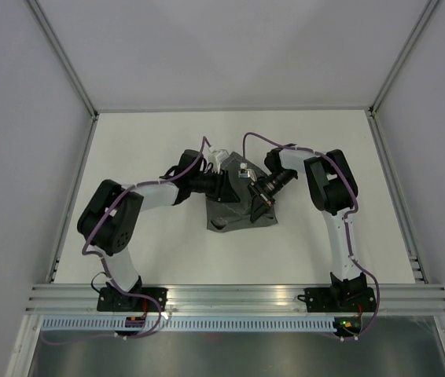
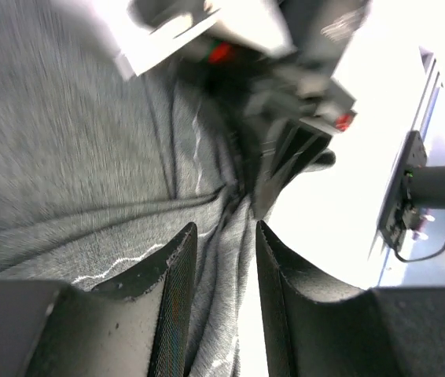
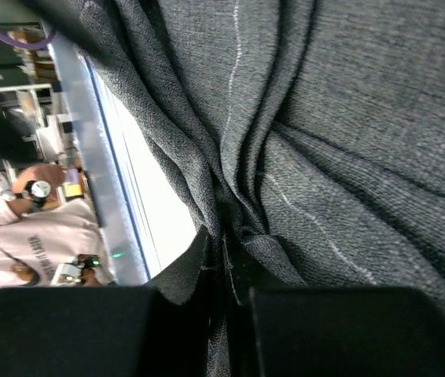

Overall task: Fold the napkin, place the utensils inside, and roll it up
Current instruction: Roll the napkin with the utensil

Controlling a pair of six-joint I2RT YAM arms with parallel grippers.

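Napkin, dark grey cloth with a pale stitched line: lies bunched and creased at the middle of the white table, between the two arms. Right claw: closed, pinching a gathered fold of the cloth. Left claw: fingers partly apart above the cloth, with nothing between them.

**Napkin sitting bunched, both grippers over it**

Napkin is lying crumpled and creased near the middle of the white table, not flat. Left gripper is reaching in from the left over its upper-left part. Right gripper is angling down over its right half. The two are sitting close together. Jaws are reading too small to tell here. Purple cables are looping along both arms.
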